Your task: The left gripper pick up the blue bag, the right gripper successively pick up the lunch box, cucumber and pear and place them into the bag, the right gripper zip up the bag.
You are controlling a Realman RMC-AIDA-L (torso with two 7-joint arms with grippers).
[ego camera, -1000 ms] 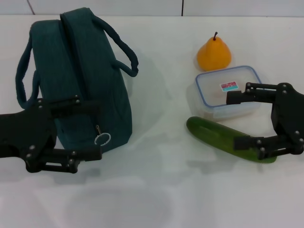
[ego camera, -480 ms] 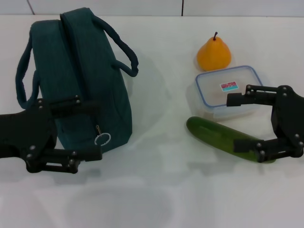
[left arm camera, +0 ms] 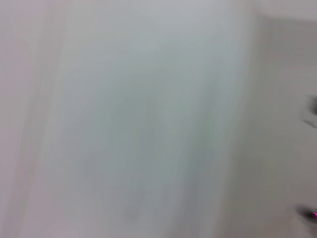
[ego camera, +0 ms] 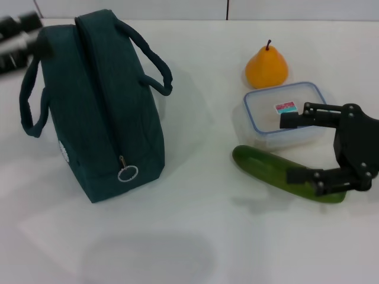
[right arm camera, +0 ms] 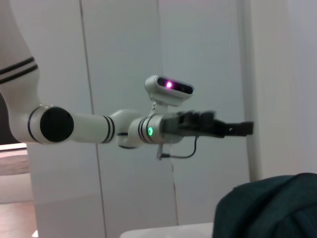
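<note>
From the head camera I saw the left gripper (ego camera: 15, 35) only as a dark blur at the far left edge; whether its fingers were open I could not tell. The right wrist camera showed the left arm raised above the blue bag (ego camera: 98, 106). The bag stood upright, left of centre. Far right sat the pear (ego camera: 267, 66), then the lunch box (ego camera: 283, 113), then the cucumber (ego camera: 284, 174). The right gripper (ego camera: 291, 148) hung spread wide, straddling box and cucumber.
</note>
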